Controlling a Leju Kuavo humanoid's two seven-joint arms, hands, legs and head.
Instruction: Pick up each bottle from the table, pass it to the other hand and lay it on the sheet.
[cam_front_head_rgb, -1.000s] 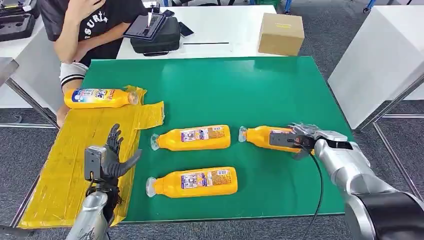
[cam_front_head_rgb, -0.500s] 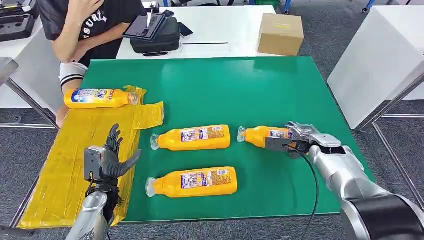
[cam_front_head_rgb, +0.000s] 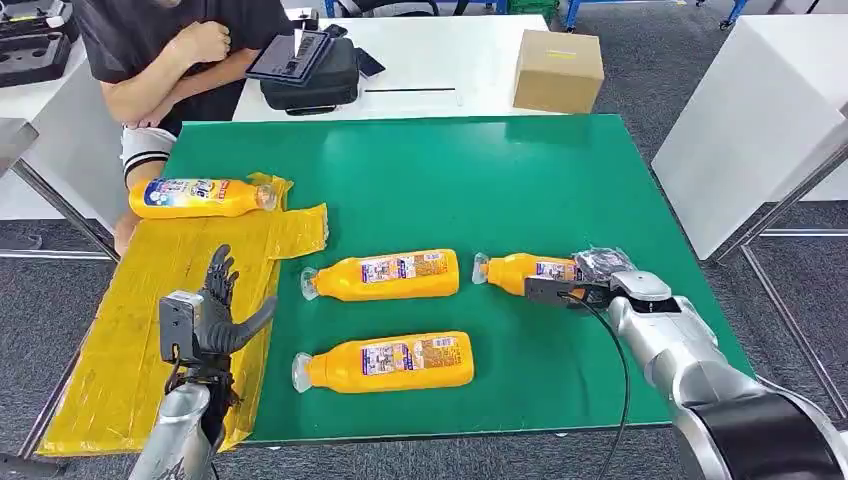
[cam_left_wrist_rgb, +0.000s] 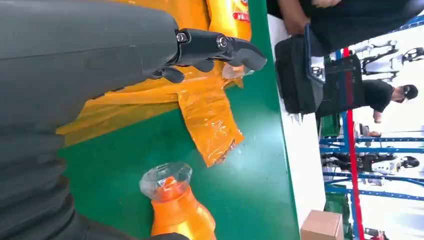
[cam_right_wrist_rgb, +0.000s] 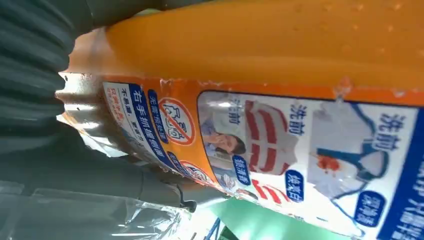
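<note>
Fingers of right hand (cam_front_head_rgb: 588, 280) grip bottle (cam_front_head_rgb: 522, 272); wrist view reveals its label (cam_right_wrist_rgb: 280, 155).

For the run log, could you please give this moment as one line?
right hand: grips rightmost bottle | left hand: open over sheet | one bottle on sheet

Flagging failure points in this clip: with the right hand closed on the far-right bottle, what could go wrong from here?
The right hand grips the rightmost bottle near its base, so the capped end may droop or slip on lifting. The left hand waits open over the yellow sheet, well apart, so the handover needs a long carry. That path crosses the middle bottle, which a low carry could knock.
</note>
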